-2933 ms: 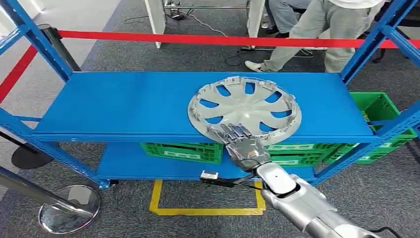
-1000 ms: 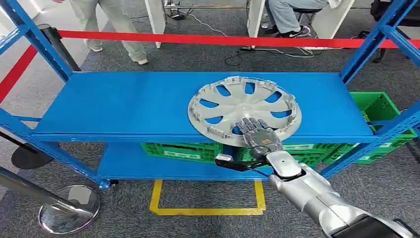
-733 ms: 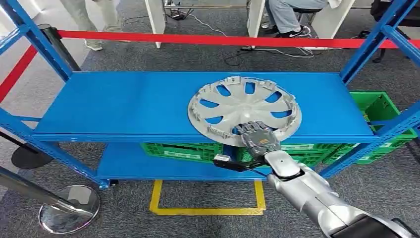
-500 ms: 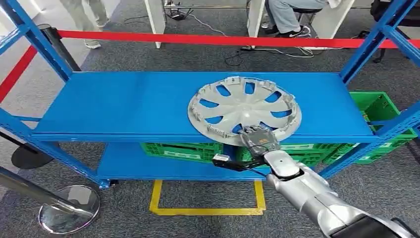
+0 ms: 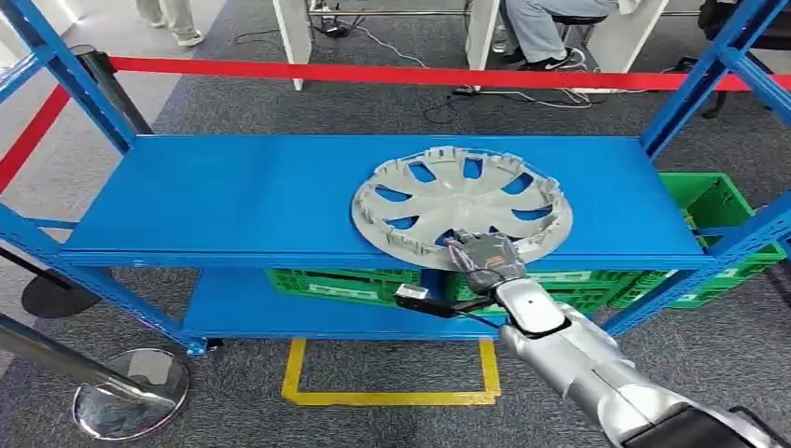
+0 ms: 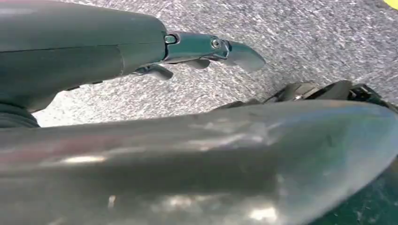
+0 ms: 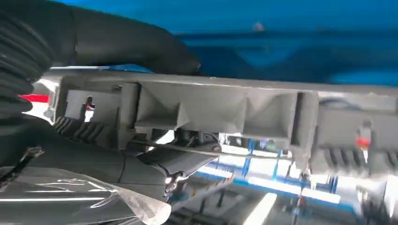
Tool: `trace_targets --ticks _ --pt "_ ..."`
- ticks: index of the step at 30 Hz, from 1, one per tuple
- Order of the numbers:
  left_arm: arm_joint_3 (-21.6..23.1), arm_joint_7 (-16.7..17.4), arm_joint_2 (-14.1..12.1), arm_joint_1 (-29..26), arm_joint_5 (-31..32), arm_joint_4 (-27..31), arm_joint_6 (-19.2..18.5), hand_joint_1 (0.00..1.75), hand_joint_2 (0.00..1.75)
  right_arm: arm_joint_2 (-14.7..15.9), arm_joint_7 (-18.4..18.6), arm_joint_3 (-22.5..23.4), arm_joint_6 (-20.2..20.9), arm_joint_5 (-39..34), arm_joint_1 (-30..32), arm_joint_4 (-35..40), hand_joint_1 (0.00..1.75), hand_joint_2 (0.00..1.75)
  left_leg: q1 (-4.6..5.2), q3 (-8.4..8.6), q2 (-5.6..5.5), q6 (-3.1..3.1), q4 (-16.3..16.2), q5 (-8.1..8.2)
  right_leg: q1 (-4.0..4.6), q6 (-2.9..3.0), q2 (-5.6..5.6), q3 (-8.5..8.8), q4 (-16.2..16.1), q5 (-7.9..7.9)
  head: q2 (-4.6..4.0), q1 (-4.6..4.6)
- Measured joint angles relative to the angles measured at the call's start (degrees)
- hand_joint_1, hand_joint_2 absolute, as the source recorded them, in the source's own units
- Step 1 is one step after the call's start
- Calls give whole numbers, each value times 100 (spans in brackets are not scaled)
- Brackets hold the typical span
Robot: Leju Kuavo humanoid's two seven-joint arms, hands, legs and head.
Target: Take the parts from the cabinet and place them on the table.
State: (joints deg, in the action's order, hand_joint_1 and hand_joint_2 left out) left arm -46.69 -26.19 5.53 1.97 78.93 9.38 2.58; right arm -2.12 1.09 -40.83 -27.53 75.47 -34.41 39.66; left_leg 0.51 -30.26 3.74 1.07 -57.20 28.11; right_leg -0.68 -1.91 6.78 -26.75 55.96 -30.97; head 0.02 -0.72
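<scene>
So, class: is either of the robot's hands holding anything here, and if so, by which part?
The right hand grips the silver wheel cover by its near rim, at the front edge of the blue shelf. The left hand holds nothing.

Workshop or robot test area, blue steel shelving rack (image 5: pixel 280 201) across the frame's centre, green plastic crates (image 5: pixel 340 285) on its lower shelf, grey carpet floor, red barrier tape (image 5: pixel 392 73) along the top, yellow floor marking (image 5: pixel 387 397) at bottom centre
</scene>
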Motion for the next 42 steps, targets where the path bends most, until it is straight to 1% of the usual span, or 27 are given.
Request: trace_targets --ticks 2,7,11,20,35,42 --pt "0 37 2 -3 -9 0 39 0 0 0 -4 20 -198 9 147 323 175 175 0 -3 0 0 0 0 0 0 0 -3 0 0 0 2" --pt "0 51 2 -26 -20 0 133 0 0 2 -31 57 -465 77 448 1256 175 175 0 -6 1 0 0 0 1 1 -2 -9 0 -1 0 0" --pt "0 51 2 -48 -48 0 142 0 0 11 -92 112 -569 118 622 2124 175 175 0 -8 1 0 0 0 1 1 -1 -12 0 -1 0 0" --pt "0 37 4 -69 -98 0 184 0 0 87 -219 166 -628 199 861 3461 175 175 0 -11 2 0 0 0 0 1 -4 -12 0 -1 0 2" --pt "-2 22 35 -71 -131 0 243 0 0 140 -435 105 -932 136 950 4619 175 175 0 -12 2 0 0 0 1 1 -4 -14 0 -1 0 0" --pt "0 27 68 -72 -131 0 341 0 0 151 -531 96 -1035 57 958 4971 175 175 0 -13 2 0 0 0 1 1 -4 -14 0 -1 0 0"
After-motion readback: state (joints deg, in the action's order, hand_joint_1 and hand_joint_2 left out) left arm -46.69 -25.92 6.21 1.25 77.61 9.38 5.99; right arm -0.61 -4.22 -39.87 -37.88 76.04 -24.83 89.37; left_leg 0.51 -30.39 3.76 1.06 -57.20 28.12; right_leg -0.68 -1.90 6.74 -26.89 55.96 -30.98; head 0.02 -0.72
